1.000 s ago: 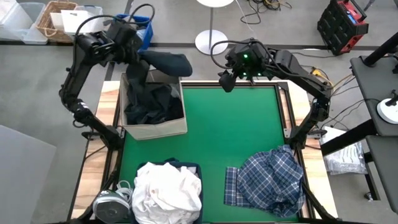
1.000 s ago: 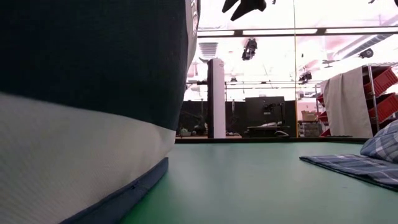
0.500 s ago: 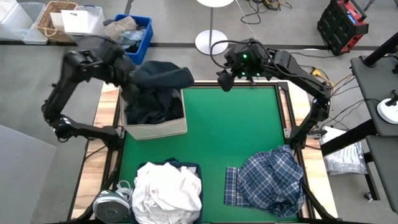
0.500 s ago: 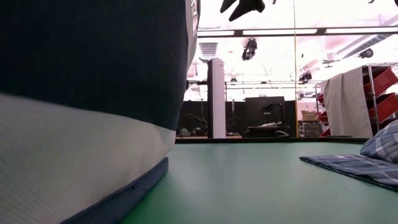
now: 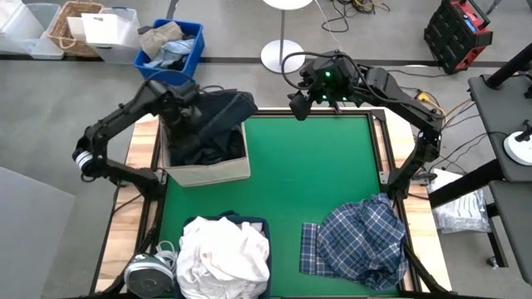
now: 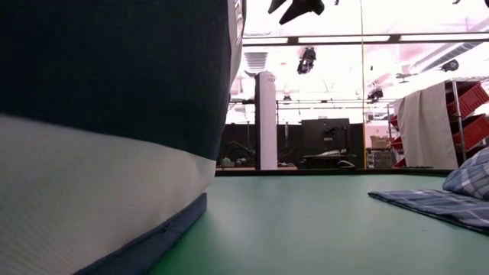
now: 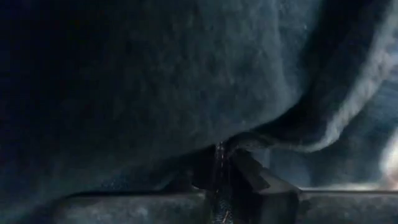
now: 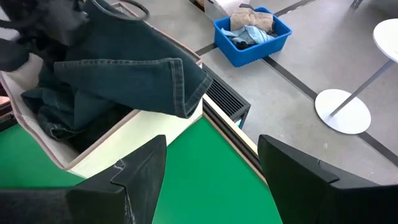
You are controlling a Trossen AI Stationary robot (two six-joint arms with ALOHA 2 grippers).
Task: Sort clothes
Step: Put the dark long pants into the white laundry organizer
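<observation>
Two arms and three heaps of clothes: the left gripper [image 5: 184, 106] is down in the beige bin [image 5: 218, 168], clenched on the dark jeans [image 5: 218, 110] that drape over the bin's far rim onto a dark pile. The right gripper [image 5: 300, 106] hangs released over the table's far edge. One white heap [image 5: 223, 253] fills a near-left bin, and one plaid shirt [image 5: 362, 241] lies near-right on the green table [image 5: 307, 178]

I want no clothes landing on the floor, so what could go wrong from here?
The dark jeans drape over the far rim of the beige bin; one leg hangs outside and might slide off if the left gripper lets go now. Still on the table is the plaid shirt, within its edge.
</observation>
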